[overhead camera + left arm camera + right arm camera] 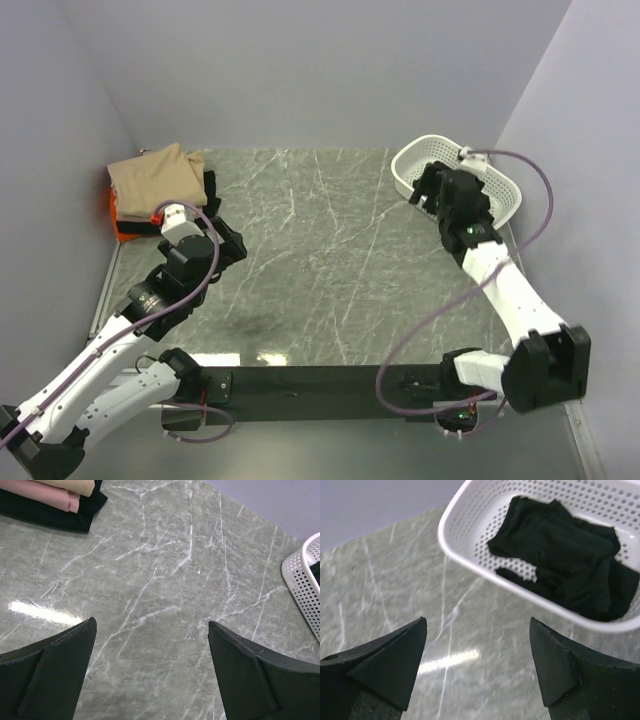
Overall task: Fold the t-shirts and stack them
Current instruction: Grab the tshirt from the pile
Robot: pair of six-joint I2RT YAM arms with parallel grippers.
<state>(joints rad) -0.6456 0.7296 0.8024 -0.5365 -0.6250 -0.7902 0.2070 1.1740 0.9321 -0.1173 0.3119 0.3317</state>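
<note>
Black tee (555, 545) bunched in basket (475, 525) at two o'clock; right fingers (385, 665), left fingers (50, 670) gape empty. Dip deep, pinch one edge.

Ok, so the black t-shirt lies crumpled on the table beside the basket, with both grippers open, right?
No: the black t-shirt lies crumpled inside the white basket, not beside it; the right wrist view shows it. The left gripper and right gripper are open.

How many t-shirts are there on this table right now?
5. Four lie folded, piled at far left: tan on top, pale pink, black, orange. One crumpled black shirt sits in the white basket, far right. More may be hidden.
</note>
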